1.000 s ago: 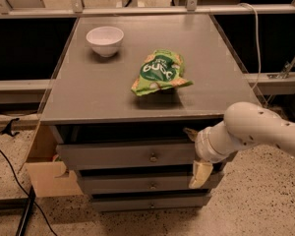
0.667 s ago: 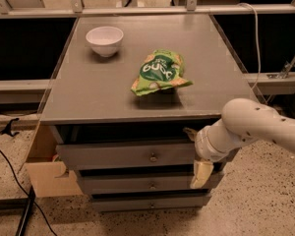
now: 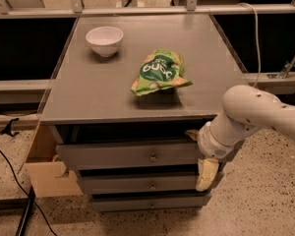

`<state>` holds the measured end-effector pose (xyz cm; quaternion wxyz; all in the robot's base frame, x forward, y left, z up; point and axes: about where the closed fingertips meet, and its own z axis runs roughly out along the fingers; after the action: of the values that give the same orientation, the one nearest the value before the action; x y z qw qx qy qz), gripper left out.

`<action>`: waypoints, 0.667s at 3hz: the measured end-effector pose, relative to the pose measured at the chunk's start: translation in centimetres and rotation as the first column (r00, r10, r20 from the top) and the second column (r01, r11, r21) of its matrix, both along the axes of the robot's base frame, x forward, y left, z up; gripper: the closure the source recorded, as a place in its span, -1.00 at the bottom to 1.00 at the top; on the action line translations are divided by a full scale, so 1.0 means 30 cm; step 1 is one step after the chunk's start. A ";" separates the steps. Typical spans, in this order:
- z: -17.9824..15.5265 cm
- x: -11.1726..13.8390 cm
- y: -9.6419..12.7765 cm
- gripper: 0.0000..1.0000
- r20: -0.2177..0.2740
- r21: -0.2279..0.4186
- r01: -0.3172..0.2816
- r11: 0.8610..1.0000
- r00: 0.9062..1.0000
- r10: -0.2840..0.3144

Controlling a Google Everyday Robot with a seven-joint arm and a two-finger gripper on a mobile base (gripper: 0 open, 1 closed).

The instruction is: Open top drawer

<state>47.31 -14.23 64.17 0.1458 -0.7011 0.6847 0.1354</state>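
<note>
The top drawer (image 3: 128,154) is the widest grey front under the tabletop, with a small round metal knob (image 3: 152,157) at its centre. A dark gap shows above it, and it stands a little further out than the two narrower drawers (image 3: 137,183) below. My gripper (image 3: 199,154) is at the drawer's right end, well right of the knob. It is open: one cream finger (image 3: 191,132) shows above the front's top edge and the other (image 3: 206,174) hangs below it. The white arm (image 3: 255,114) comes in from the right.
On the grey cabinet top (image 3: 88,92) stand a white bowl (image 3: 104,40) at the back left and a green snack bag (image 3: 160,73) near the middle. A cardboard box (image 3: 44,173) and black cables (image 3: 10,166) lie on the floor at the left. A rail (image 3: 273,80) runs at the right.
My gripper has edged slightly to the right at the drawer's right end. The drawer, bowl and bag have not visibly moved.
</note>
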 end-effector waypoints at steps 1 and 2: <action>0.060 -0.075 -0.020 -1.00 -0.080 -0.006 -0.008 1.000 0.997 0.007; 0.087 -0.130 -0.039 -1.00 -0.134 -0.014 -0.012 1.000 0.991 0.010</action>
<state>43.39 -15.39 66.79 0.0934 -0.6952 0.6902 0.1778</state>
